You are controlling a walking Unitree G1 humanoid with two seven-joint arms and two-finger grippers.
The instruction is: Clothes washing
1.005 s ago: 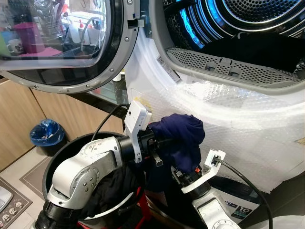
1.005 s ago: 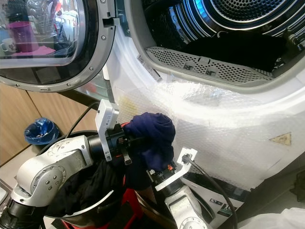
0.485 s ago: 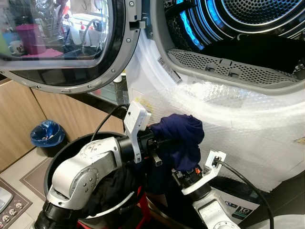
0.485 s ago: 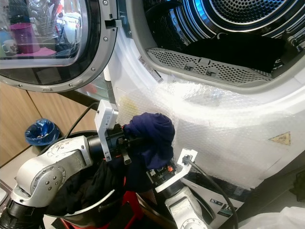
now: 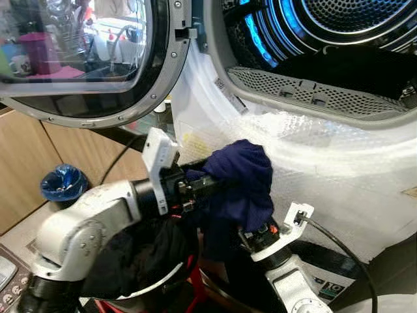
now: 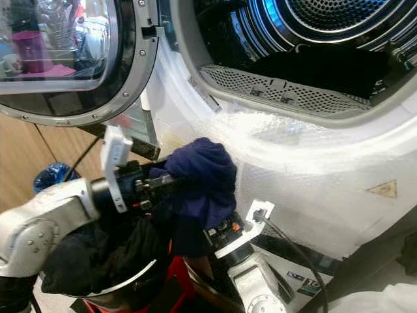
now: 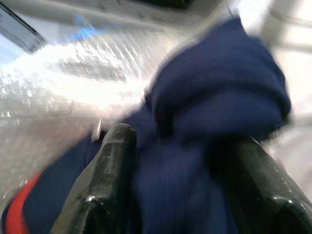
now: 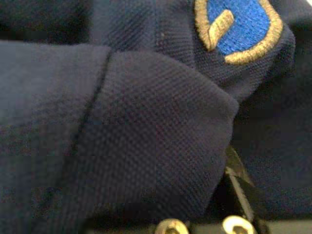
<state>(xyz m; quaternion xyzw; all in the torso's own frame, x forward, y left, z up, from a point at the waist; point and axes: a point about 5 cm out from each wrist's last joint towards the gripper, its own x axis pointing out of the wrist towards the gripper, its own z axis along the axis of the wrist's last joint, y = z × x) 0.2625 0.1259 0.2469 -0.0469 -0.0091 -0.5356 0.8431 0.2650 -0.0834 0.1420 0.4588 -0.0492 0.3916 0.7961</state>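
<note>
A navy garment [image 5: 241,182] hangs bunched in front of the machine, just below the open drum [image 5: 352,32]. My left gripper [image 5: 207,184] reaches in from the left and is open around it; in the left wrist view the navy cloth [image 7: 214,97] sits between both black fingers [image 7: 109,170]. My right gripper [image 5: 259,232] comes up from below, buried under the cloth. The right wrist view is pressed against navy fabric [image 8: 146,122] bearing a blue embroidered badge [image 8: 239,27]. Dark laundry [image 5: 352,68] lies inside the drum.
The round glass door [image 5: 85,59] stands open at the upper left. Bubble wrap [image 5: 339,163] covers the machine's front. A black basket [image 6: 133,275] with dark clothes [image 5: 137,254] sits under my left arm. A blue-lined bin [image 5: 62,182] stands by the wooden cabinets.
My left arm has swung out to the left and its wrist has turned. The navy garment has risen a little toward the drum's lip, with the right gripper following underneath.
</note>
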